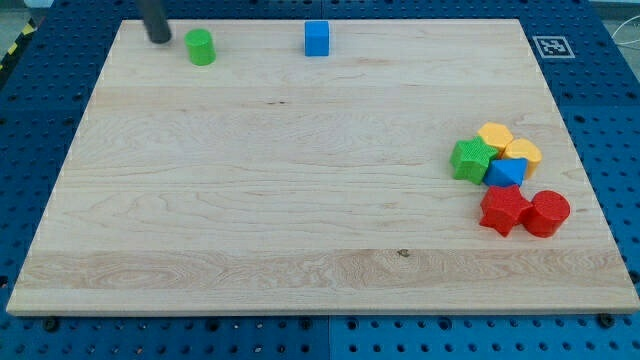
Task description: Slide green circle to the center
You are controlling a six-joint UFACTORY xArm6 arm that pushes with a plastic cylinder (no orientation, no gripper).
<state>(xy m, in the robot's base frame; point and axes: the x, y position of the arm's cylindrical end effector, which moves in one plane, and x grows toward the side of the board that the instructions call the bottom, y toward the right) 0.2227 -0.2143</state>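
My tip (160, 39) rests on wooden surface (300, 200) near view's top-left corner, just left of green circle (200, 47), small gap between. No hand on rig, only rod. Blue cube (317, 38) at top edge. Cluster at view's right: green star (470, 160), two yellow blocks (494, 136) (522, 153), blue triangle (506, 172), red star (503, 210), red circle (547, 213).

No readable text; only a black-and-white square marker (551, 46) on the board's (300, 200) top-right corner.

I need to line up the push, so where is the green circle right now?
The green circle sits near the board's top-left corner in the camera view, just to the view's right of my tip, with the blue cube farther right.
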